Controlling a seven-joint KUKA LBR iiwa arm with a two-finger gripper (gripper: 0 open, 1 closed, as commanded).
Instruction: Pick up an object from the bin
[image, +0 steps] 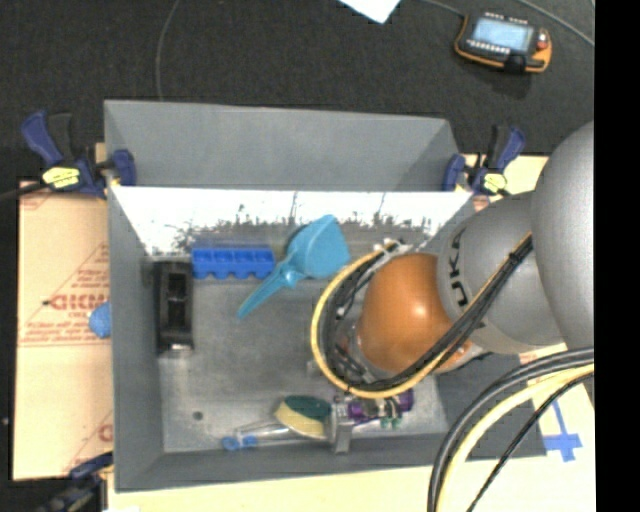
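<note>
My gripper (343, 430) is low at the bin's front, right of the middle, and most of it is hidden under the arm's orange cover. Just to its left, touching or nearly touching it, lies a dark green and cream oval thing (306, 412). A clear tube with a blue cap (250, 437) lies further left along the front wall. A small purple and green thing (393, 410) shows just right of the gripper, partly covered by the arm.
A light blue scoop (305, 258) lies at the back middle, its handle pointing front-left. A blue ridged block (232, 262) sits left of it by the back wall. A black tape dispenser (173, 305) stands along the left wall. The arm covers the bin's right side.
</note>
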